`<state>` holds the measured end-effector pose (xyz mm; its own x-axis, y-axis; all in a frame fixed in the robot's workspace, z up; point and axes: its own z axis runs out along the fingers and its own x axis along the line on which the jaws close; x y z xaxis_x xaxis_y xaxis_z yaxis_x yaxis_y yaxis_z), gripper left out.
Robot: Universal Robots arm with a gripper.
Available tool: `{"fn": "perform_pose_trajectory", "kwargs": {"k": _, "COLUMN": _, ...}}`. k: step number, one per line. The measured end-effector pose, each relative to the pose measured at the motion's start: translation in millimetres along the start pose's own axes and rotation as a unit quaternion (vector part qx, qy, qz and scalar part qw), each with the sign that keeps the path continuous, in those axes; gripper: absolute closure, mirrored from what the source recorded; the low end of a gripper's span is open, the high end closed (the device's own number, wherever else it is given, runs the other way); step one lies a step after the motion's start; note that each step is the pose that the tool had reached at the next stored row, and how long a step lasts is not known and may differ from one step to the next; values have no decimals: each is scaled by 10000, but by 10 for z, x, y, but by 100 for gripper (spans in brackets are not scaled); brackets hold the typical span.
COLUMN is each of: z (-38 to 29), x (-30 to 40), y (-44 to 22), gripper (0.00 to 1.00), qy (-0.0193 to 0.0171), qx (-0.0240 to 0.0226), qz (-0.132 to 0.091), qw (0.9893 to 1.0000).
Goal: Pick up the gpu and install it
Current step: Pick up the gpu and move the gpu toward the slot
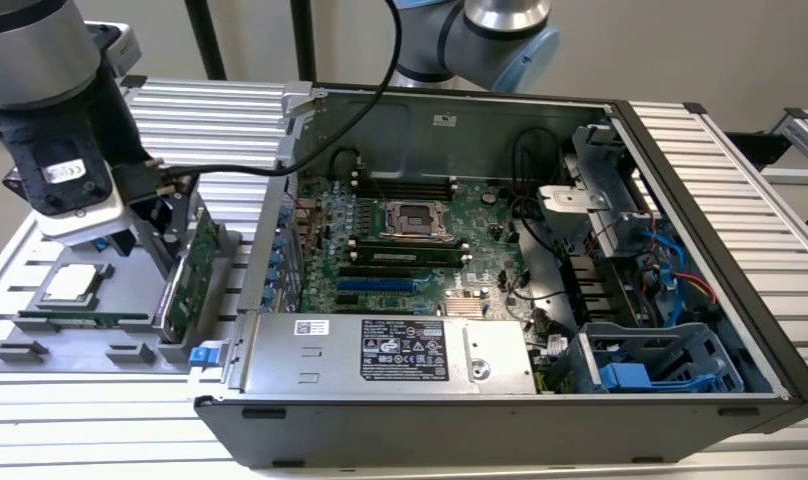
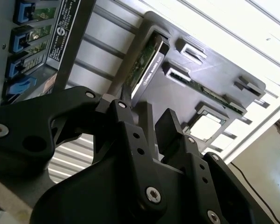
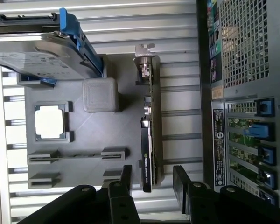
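Observation:
The gpu (image 3: 150,135) stands on its long edge in a slot of the grey parts tray (image 3: 116,130), with its silver bracket (image 3: 144,63) at the end away from me. In the exterior view the gpu (image 1: 193,268) is at the left, just outside the computer case (image 1: 704,230). My gripper (image 3: 154,179) is open, one black finger on each side of the card's near end, with a gap to the card on both sides. The second wrist view shows the gripper (image 2: 151,122) close over the gpu (image 2: 147,65).
On the tray lie a silver hard drive with blue rails (image 3: 37,51), a square processor (image 1: 71,283) and a memory stick (image 1: 84,318). The open case holds the motherboard (image 1: 404,230) and a power supply (image 1: 391,350). Its rear slot panel (image 3: 245,149) is next to the tray.

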<state>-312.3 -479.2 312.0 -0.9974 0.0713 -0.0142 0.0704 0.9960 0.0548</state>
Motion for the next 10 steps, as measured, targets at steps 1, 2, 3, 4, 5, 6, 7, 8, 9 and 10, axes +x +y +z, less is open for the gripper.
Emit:
{"fn": "perform_pose_trajectory", "kwargs": {"k": 1, "z": 3, "x": 0, "y": 0, "gripper": 0, "qy": 0, "qx": 0, "qz": 0, "qw": 10000}}
{"fn": "perform_pose_trajectory", "kwargs": {"k": 2, "z": 7, "x": 0, "y": 0, "gripper": 0, "qy": 0, "qx": 0, "qz": 0, "qw": 10000}}
{"fn": "perform_pose_trajectory", "kwargs": {"k": 3, "z": 10, "x": 0, "y": -1, "gripper": 0, "qy": 0, "qx": 0, "qz": 0, "qw": 10000}}
{"fn": "perform_pose_trajectory", "kwargs": {"k": 4, "z": 14, "x": 0, "y": -1, "gripper": 0, "qy": 0, "qx": 0, "qz": 0, "qw": 10000}}
{"fn": "perform_pose_trajectory", "kwargs": {"k": 5, "z": 17, "x": 0, "y": -1, "gripper": 0, "qy": 0, "qx": 0, "qz": 0, "qw": 10000}}
{"fn": "perform_pose_trajectory", "kwargs": {"k": 6, "z": 21, "x": 0, "y": -1, "gripper": 0, "qy": 0, "qx": 0, "qz": 0, "qw": 10000}}
{"fn": "perform_pose_trajectory", "kwargs": {"k": 7, "z": 24, "x": 0, "y": -1, "gripper": 0, "qy": 0, "qx": 0, "qz": 0, "qw": 10000}}
{"fn": "perform_pose_trajectory", "kwargs": {"k": 8, "z": 27, "x": 0, "y": -2, "gripper": 0, "qy": 0, "qx": 0, "qz": 0, "qw": 10000}}
{"fn": "perform_pose_trajectory", "kwargs": {"k": 9, "z": 31, "x": 1, "y": -2, "gripper": 0, "qy": 0, "qx": 0, "qz": 0, "qw": 10000}}
{"fn": "perform_pose_trajectory", "kwargs": {"k": 10, "z": 34, "x": 0, "y": -2, "gripper": 0, "qy": 0, "qx": 0, "qz": 0, "qw": 10000}}
